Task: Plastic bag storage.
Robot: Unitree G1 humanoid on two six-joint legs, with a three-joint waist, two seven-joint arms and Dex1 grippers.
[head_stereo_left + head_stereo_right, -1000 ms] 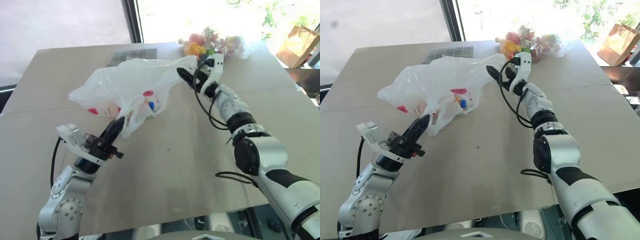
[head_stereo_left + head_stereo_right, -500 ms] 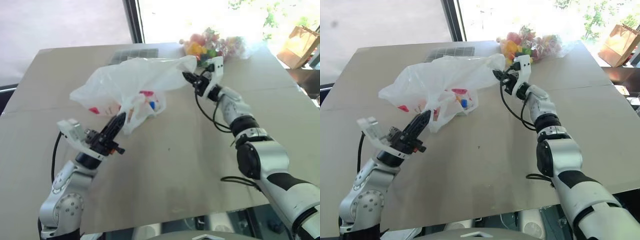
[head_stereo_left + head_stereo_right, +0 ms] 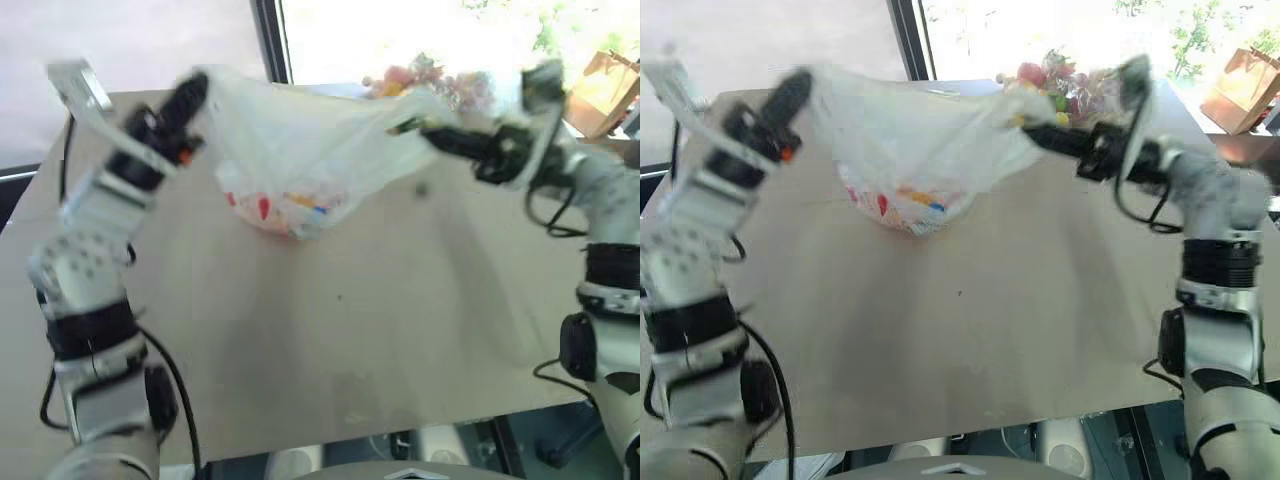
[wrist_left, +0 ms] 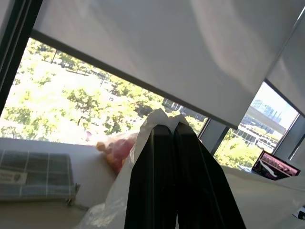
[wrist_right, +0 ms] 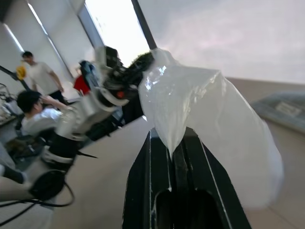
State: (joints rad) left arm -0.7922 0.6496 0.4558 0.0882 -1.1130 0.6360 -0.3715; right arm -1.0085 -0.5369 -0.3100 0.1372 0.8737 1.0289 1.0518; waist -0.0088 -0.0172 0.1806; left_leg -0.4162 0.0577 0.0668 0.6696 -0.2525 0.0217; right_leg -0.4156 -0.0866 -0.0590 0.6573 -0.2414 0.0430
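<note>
Tan table [image 3: 400, 330], thin crinkly plastic bag [image 3: 300, 150] aloft

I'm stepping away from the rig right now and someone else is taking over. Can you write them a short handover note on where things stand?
Left gripper: shut on one end of the plastic bag.
Right gripper: shut on the opposite end.
The bag hangs stretched between the two, lifted above the table, its printed bottom sagging in the middle.
A small bag of colourful pieces lies at the table's far edge, a flat grey grid item beside it.
Done: bag picked up and spread.
Left: fold or gather it and store it.
</note>
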